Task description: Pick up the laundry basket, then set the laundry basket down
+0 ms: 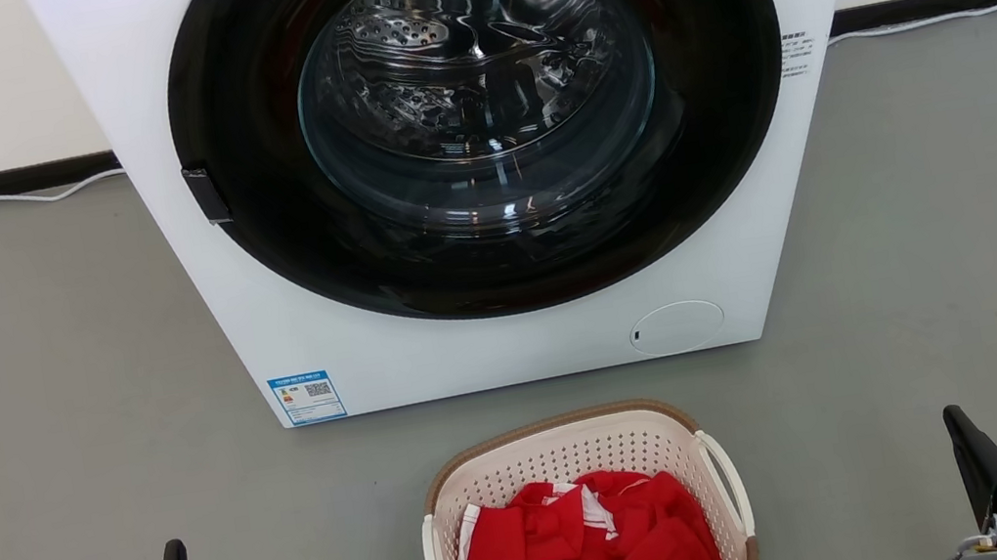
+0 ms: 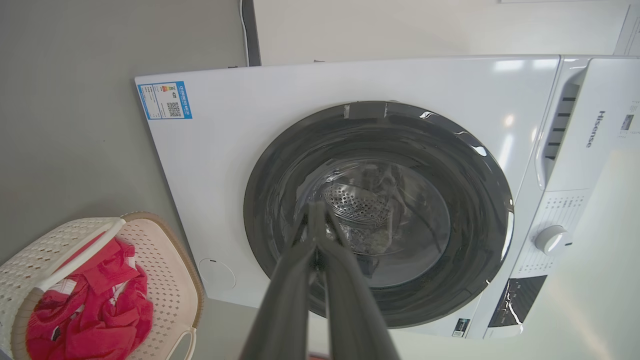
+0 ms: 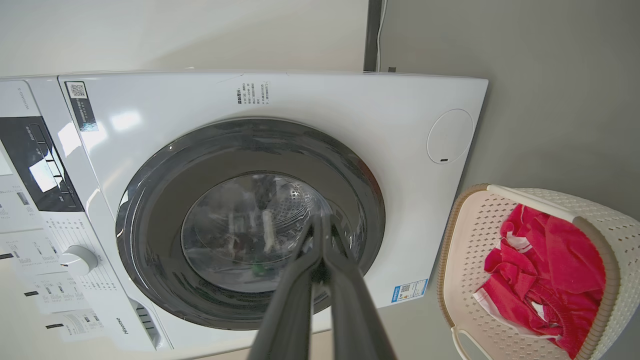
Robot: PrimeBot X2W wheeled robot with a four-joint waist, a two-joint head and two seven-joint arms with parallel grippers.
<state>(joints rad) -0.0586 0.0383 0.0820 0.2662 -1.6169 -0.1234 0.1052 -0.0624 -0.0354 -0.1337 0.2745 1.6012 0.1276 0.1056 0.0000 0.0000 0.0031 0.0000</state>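
**A:** Where is the laundry basket?

**B:** The laundry basket [image 1: 564, 456] stands upright on the grey floor [image 1: 31, 389] at the bottom centre of the head view, with its near end cut off by the lower edge. It is cream with perforated walls and a brown rim, and a white handle [image 1: 729, 483] shows on its right side.

**A:** What is in it?

**B:** A crumpled heap of red clothes [image 1: 597, 542] with white trim lies inside, below the rim.

**A:** And what is around it?

**B:** Directly above it in the frame stands a white washing machine [image 1: 470, 353], near the basket, with a strip of bare floor between them. Its round dark door [image 1: 479, 115] is closed, and the metal drum shows through the glass. A blue label [image 1: 307, 398] sits at the machine's lower left corner and a round cap [image 1: 676, 328] at its lower right. A white cable [image 1: 2, 199] runs along the foot of the wall behind.

**A:** How do the end effectors stand?

**B:** The left end effector [image 1: 174, 558] is at the lower left of the head view and the right end effector [image 1: 965, 438] at the lower right. Each is well apart from the basket, one on either side. Both are clenched: each wrist view shows the two dark fingers pressed together at the tips with nothing between them, pointing at the machine's door. Neither touches the basket.
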